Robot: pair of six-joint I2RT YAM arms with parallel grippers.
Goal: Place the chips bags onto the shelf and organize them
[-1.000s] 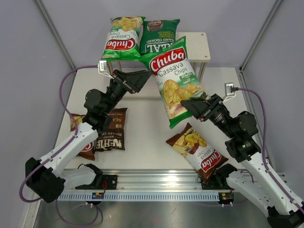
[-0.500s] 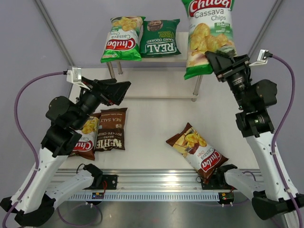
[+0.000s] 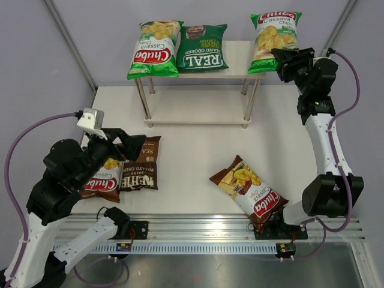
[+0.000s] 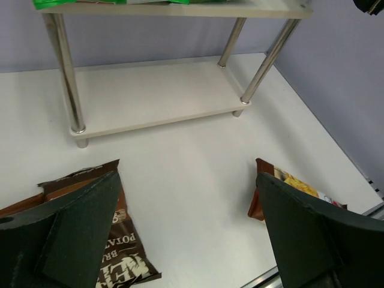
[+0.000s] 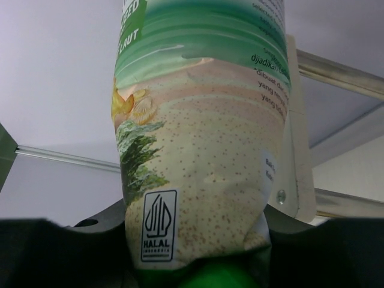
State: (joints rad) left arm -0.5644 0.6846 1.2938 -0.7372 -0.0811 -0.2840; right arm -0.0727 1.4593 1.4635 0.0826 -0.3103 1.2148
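Swung from above mid-bench to about 1 o'clock over the last second, the held light-green Chuba bag (image 3: 273,36) now sits over the shelf (image 3: 238,60), at the right end of its upper tier, printed face up and lower seam toward 6 o'clock. The right end effector (image 3: 279,60) pinches that lower end (in the right wrist view the bag (image 5: 198,150) rises straight out of the jaws). Whether the bag already rests on the board or hangs just above it cannot be told.

Two bags lie touching at the left of the same tier: another light-green Chuba bag (image 3: 153,51) and the dark-green REAL bag (image 3: 203,47). The slot being filled looks like the last on that tier, so release is judged to be the step in hand.

The left arm has drawn back from the shelf toward 8 o'clock. The left end effector (image 3: 133,147) is spread wide and empty, above the Kettle bag (image 3: 139,168) and the brown Chuba bag (image 3: 105,180) beside it. A second brown Chuba bag (image 3: 252,192) lies apart at 5 o'clock. Three bags thus remain on the bench (image 3: 192,138), presumably bound for the lower tier (image 4: 156,96).
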